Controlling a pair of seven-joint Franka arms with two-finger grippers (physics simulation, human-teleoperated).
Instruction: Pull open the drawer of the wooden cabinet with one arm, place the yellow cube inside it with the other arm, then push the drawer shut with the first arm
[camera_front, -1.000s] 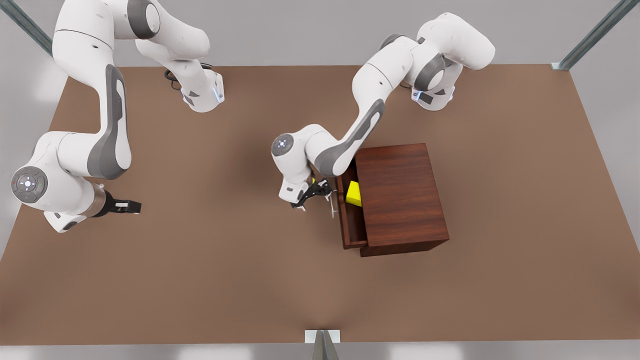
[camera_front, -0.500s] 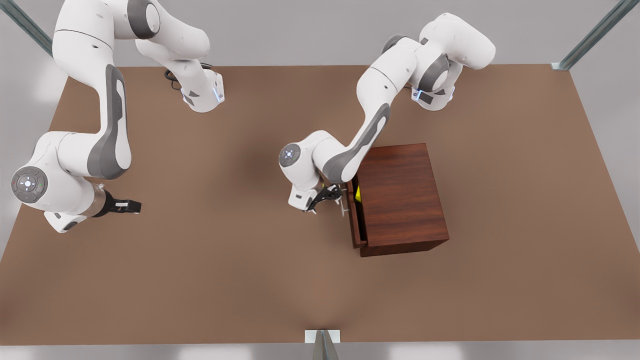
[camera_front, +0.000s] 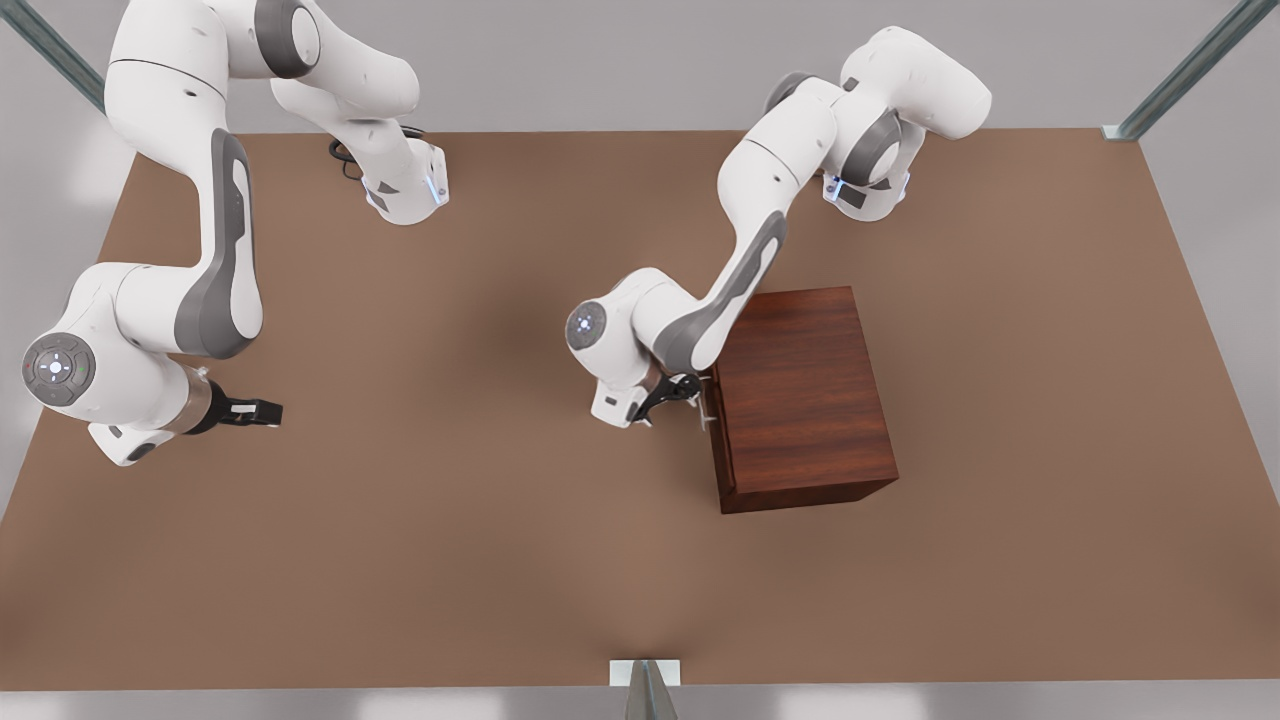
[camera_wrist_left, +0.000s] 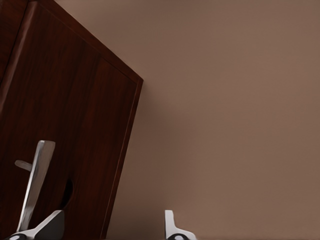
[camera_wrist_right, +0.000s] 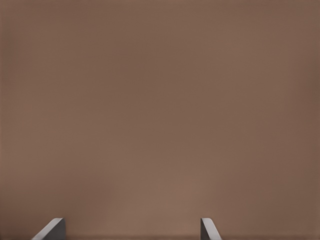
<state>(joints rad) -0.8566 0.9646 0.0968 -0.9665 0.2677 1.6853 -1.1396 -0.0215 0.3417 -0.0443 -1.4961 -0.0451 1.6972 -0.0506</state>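
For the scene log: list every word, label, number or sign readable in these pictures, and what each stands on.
No readable text anywhere.
Wooden cabinet and drawer front: plain wood grain, no label.
Silver handle: bare.
Table: plain brown.
Round panel on the far arm's wrist: small button symbols, too small to read.
Left hand at the handle, right hand waiting: no markings.

We've got a plain brown table (camera_front: 480, 560) here, and the only thing sitting on it is the wooden cabinet (camera_front: 805, 400). It stands right up against the left gripper (camera_front: 688, 386), well away from the right gripper (camera_front: 268, 412).
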